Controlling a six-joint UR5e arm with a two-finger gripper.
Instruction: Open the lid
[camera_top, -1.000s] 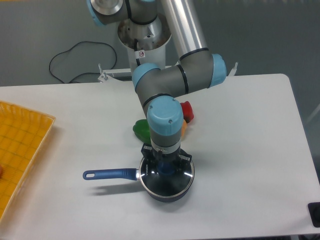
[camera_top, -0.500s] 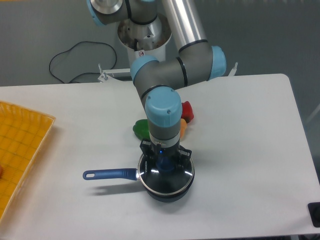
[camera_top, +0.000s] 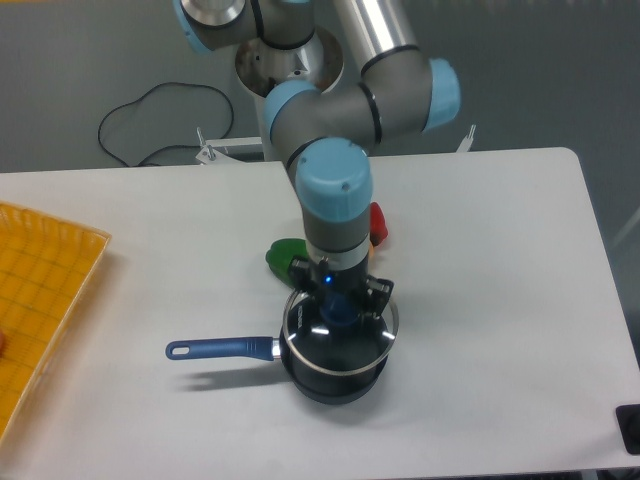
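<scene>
Gripper (camera_top: 340, 308) clamps lid (camera_top: 342, 330) above saucepan (camera_top: 320, 375)

The lid (camera_top: 341, 331) is clear glass, glossy with white glints, edged by a polished silver metal rim; its knob (camera_top: 341, 313) looks like smooth blue plastic. The saucepan (camera_top: 335, 372) under it has a dark blue, slightly shiny body and a glossy blue handle (camera_top: 220, 348). The end effector (camera_top: 340, 301) is matt black. The arm (camera_top: 340, 130) combines satin grey metal with smooth light blue plastic caps. The worktop (camera_top: 480, 260) is smooth, matt white. The tray (camera_top: 40, 300) appears to be yellow-orange plastic with a gridded surface.
</scene>
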